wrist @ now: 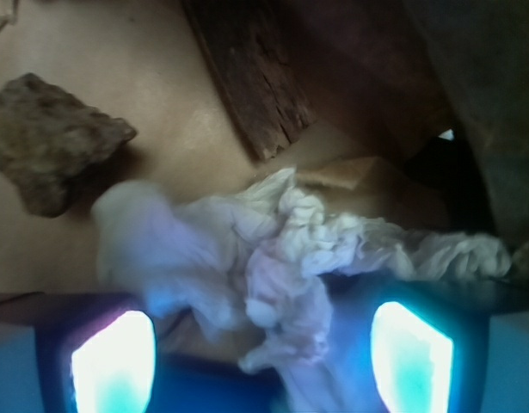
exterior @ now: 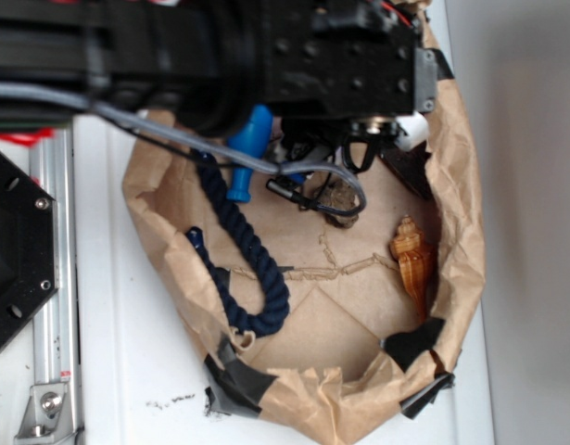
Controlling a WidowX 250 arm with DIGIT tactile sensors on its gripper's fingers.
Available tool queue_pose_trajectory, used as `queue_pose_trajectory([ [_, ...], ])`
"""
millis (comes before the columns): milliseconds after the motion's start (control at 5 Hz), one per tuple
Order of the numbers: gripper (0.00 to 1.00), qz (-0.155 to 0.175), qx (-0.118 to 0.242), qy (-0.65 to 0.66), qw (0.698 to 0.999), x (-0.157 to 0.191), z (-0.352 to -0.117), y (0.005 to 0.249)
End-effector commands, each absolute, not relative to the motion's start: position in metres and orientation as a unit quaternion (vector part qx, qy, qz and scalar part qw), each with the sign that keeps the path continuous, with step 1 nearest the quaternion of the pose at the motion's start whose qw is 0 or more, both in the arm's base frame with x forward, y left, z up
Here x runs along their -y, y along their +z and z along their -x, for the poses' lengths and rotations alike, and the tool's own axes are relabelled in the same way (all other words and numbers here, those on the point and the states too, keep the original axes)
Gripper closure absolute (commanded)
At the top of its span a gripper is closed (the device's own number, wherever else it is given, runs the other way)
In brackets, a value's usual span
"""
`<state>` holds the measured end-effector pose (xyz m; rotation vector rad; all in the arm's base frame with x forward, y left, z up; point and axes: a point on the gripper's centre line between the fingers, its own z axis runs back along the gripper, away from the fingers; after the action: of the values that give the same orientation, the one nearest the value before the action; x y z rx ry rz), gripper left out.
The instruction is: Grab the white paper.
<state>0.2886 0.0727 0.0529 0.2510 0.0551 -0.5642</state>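
Step in hand: the closing-in stage of the grab, as I judge it. In the wrist view the gripper (wrist: 262,353) hangs right over the white paper (wrist: 281,258), its two glowing pads wide apart with the wad's lower folds running down between them.
Jaws: spread wide, holding nothing yet; whether the pads already touch the paper I cannot tell.
White paper, place: in the wrist view, center and right, lying on the brown floor just right of the rock (wrist: 49,138) and just below the end of the wood piece (wrist: 255,95). In the exterior view it is hidden under the arm.
Next move: probably a short descent if any gap remains, then a firm squeeze on the thick middle knot; the thin outer flaps look likely to slip or tear free.
White paper, make: thin, soft, crumpled into twisted ridges and loose lobes, irregular in outline.
Rock: grey-brown, rough, angular.
Wood piece: dark, cracked along the grain, flat like a plank.
Kraft paper nest (exterior: 461,185): creased brown paper with upturned rim, patched with black tape, on the white desk (exterior: 136,371).
Rope (exterior: 252,264): dark blue, twisted, curved.
Shell (exterior: 412,255): orange-brown, ribbed spiral, pointed.
Blue bottle (exterior: 247,148): smooth plastic, partly under the arm.
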Motion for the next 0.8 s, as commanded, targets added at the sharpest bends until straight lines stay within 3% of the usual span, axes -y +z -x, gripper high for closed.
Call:
queue_pose_trajectory([
  [0, 1.0, -0.138, -0.013, -0.259, 0.956, -0.0779, -0.2857, 0.0559],
  [600, 1.0, -0.116, 0.012, -0.212, 0.97, -0.0817, -0.2829, 0.0533],
])
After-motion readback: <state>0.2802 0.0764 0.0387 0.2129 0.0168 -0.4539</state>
